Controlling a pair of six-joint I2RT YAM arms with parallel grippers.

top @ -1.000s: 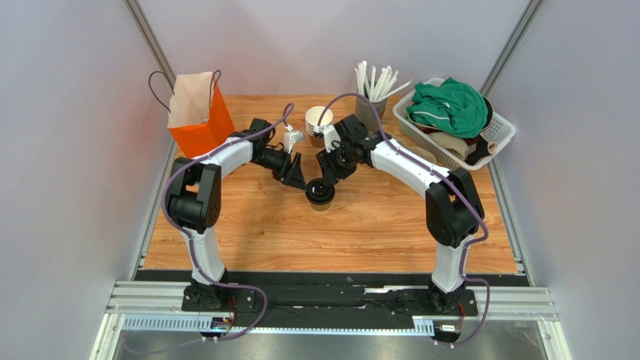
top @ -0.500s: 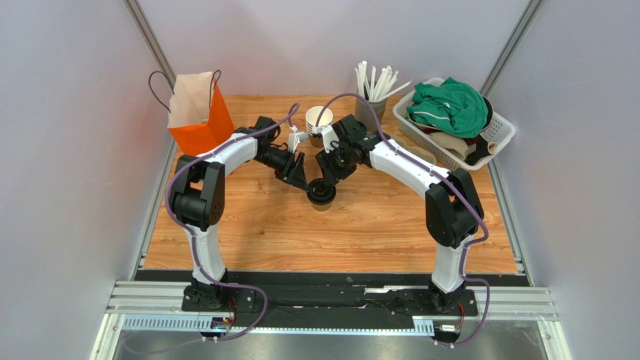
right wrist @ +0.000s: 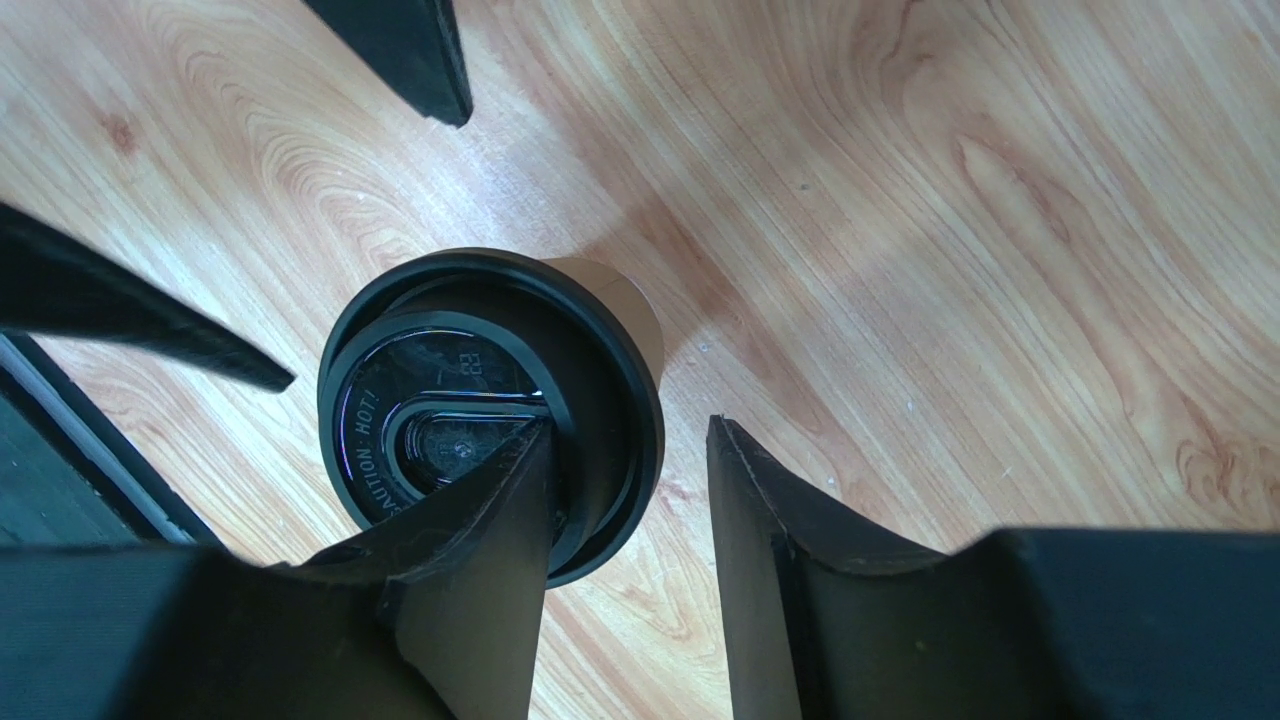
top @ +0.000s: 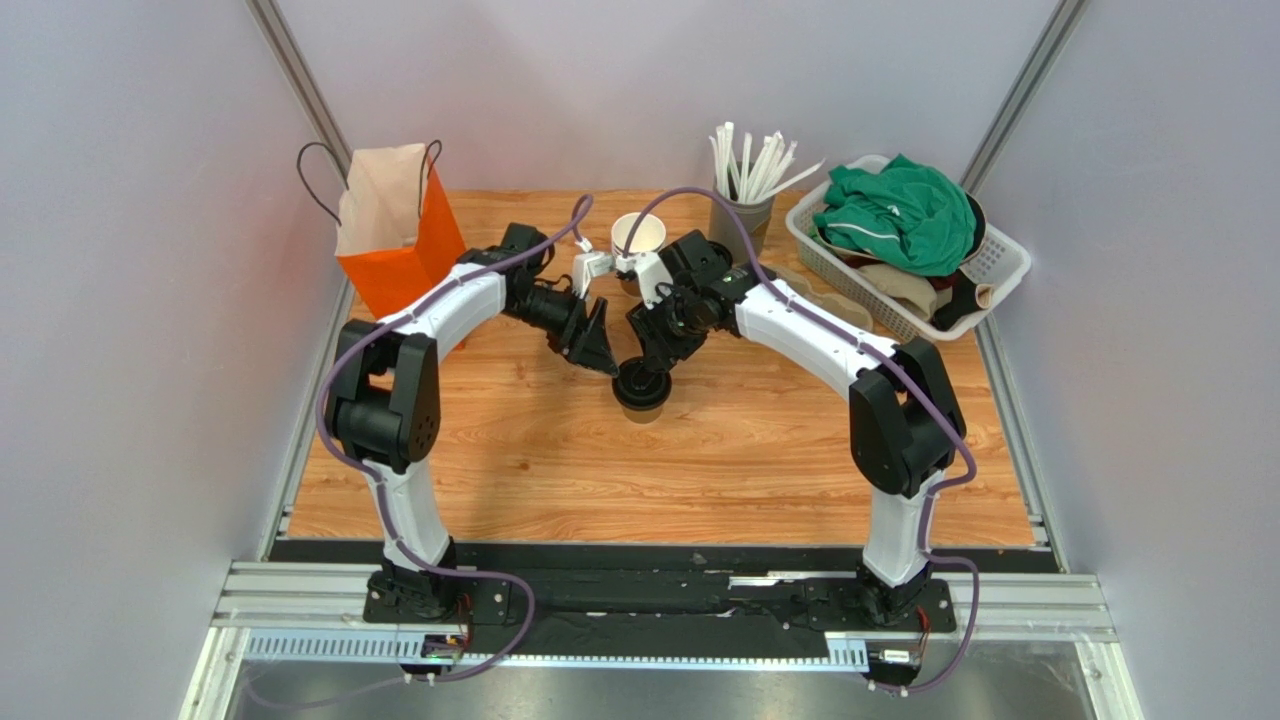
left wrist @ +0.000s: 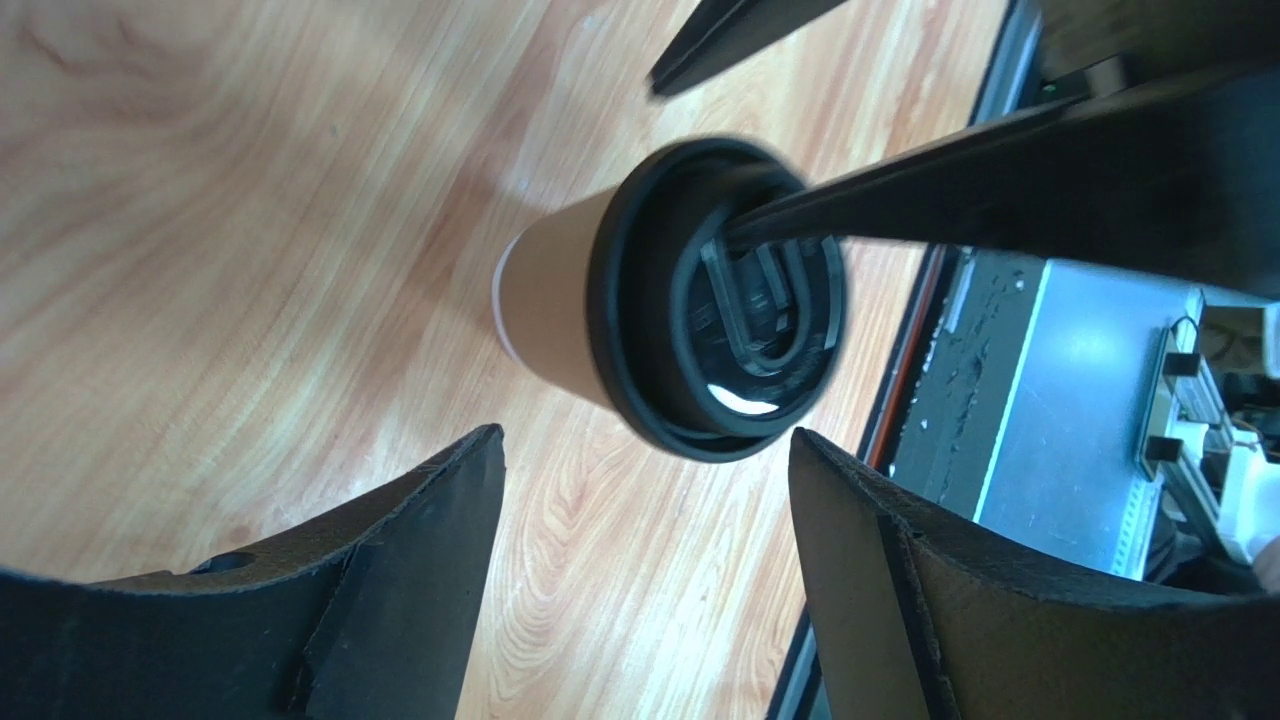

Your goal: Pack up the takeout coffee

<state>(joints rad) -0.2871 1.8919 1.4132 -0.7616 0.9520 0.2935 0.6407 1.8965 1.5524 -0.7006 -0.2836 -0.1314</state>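
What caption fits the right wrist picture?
Right claw poised open over the lidded coffee cup on the wooden table.

cup: matt tan paper
lid: glossy black plastic
table: smooth light wood
bag: matt orange paper

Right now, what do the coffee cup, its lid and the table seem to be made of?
Cup: likely paper, matte tan wall, no shine.
Lid: apparently moulded plastic, glossy black, with raised lettering and highlights.
Table: wood or wood-look laminate, smooth, with visible grain.
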